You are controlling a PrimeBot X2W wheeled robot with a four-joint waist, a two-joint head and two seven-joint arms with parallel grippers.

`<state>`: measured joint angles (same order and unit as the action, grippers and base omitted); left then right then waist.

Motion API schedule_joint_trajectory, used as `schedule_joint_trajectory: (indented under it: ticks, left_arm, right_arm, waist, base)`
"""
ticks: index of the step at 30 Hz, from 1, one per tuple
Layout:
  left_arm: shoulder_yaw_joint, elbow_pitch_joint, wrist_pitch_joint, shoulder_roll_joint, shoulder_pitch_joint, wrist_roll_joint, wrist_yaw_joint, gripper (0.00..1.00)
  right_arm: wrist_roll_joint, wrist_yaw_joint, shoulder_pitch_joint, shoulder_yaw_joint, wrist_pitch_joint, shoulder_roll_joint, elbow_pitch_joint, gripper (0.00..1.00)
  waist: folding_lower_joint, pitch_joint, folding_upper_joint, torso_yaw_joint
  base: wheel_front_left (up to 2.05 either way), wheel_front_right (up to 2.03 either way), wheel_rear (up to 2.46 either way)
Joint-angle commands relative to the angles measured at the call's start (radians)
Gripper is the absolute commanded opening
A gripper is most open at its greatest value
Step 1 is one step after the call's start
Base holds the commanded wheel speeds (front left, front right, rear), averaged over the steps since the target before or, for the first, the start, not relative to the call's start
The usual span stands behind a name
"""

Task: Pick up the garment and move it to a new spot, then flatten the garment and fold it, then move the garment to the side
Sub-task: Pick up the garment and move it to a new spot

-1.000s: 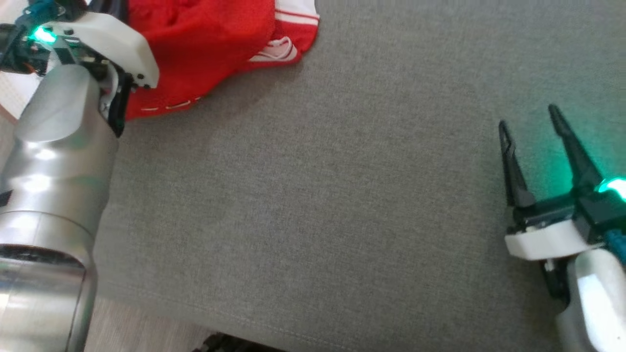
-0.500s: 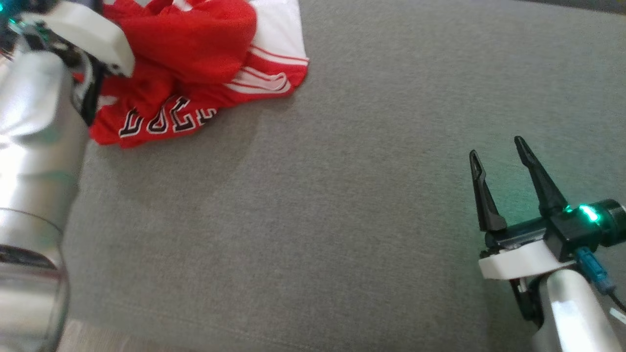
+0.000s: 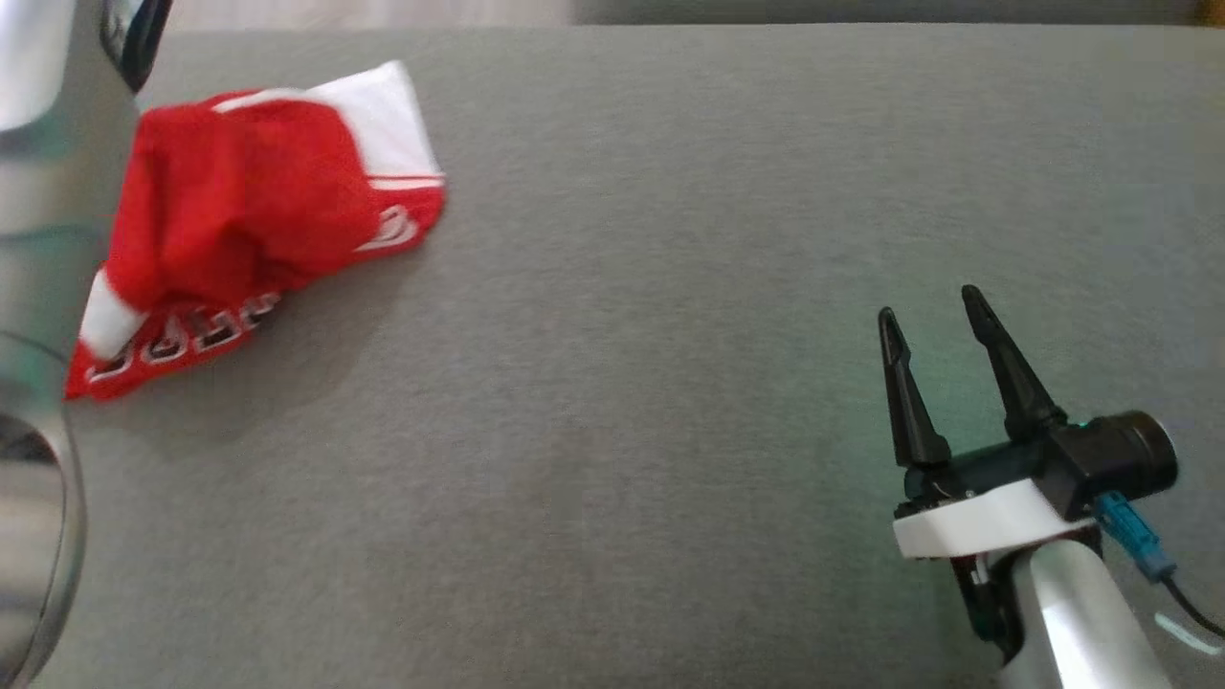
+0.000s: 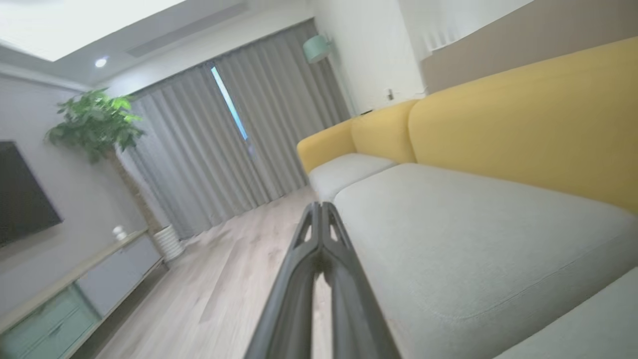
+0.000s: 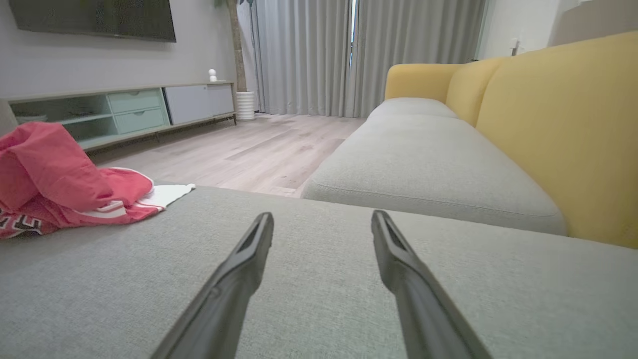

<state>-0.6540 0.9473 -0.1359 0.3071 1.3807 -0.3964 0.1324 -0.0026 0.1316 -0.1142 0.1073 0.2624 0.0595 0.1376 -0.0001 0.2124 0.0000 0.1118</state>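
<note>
Right hand: dark two-fingered right hand at the lower right of the head view, fingers spread wide and empty, poised over a bare stretch of the grey woven-fabric sofa cushion.
Left hand: dark left hand, seen in its own wrist view, fingers pressed together with nothing between them and pointing out across the room. Its silvery forearm runs down the left edge of the head view.
Garment: red-and-white sports jersey lies crumpled in a heap at the upper left of the head view, on the cushion near its far edge. It is just beside the forearm and well apart from the right hand. Neither hand holds it.
Stage: the jersey appears set down but unspread, so flattening, folding and the move aside all look undone.
Handling: likely light, limp and soft. It should sag and drape when lifted, and a slick knit could slip from narrow fingers.
Where to hold: the white corner at the top of the heap and the lettered edge at its lower left look like the clearest single-layer edges. One pinch at each would let the cloth be drawn out flat.
Risk: the bunched folds mean a deep pinch could catch several layers and drag the heap rather than open it.
</note>
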Motion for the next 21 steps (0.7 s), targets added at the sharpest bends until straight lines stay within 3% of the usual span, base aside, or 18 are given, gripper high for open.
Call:
schedule_joint_trajectory:
  ticks: [1,8,9,10,15,21]
  left_arm:
    - [-0.001,-0.052,0.017,0.037,0.096,-0.013,-0.002,0.00]
    - [-0.044,-0.064,0.113,0.008,0.126,-0.054,-0.007,0.00]
    - [-0.043,-0.057,0.120,0.008,0.115,-0.059,-0.013,0.39]
    - [-0.042,-0.048,0.125,0.012,0.102,-0.063,-0.019,1.00]
    - [-0.025,-0.018,0.116,0.044,0.047,-0.082,-0.047,1.00]
    - [0.014,0.028,0.093,0.070,-0.056,-0.139,-0.064,1.00]
  right_arm:
    - [0.035,-0.001,-0.017,0.036,-0.001,-0.009,-0.032,1.00]
    - [0.086,-0.001,-0.020,0.057,-0.001,-0.009,-0.039,1.00]
    - [0.084,-0.001,-0.021,0.054,-0.001,-0.009,-0.040,1.00]
    - [0.080,-0.001,-0.021,0.050,-0.001,-0.009,-0.041,1.00]
    - [0.051,-0.001,-0.025,0.023,-0.001,-0.009,-0.045,1.00]
    - [-0.026,-0.001,-0.020,-0.030,-0.001,-0.007,-0.046,1.00]
  waist:
    - [0.0001,-0.013,0.0000,-0.080]
    - [0.0001,0.006,0.0000,-0.152]
    - [0.0001,0.014,0.0000,-0.151]
    - [0.0001,0.022,0.0000,-0.147]
    - [0.0001,0.056,0.0000,-0.101]
    - [0.0001,0.100,0.0000,0.057]
  base:
    - [0.00,0.00,0.00]
    - [0.00,0.00,0.00]
    - [0.00,0.00,0.00]
    - [0.00,0.00,0.00]
    - [0.00,0.00,0.00]
    - [0.00,0.00,0.00]
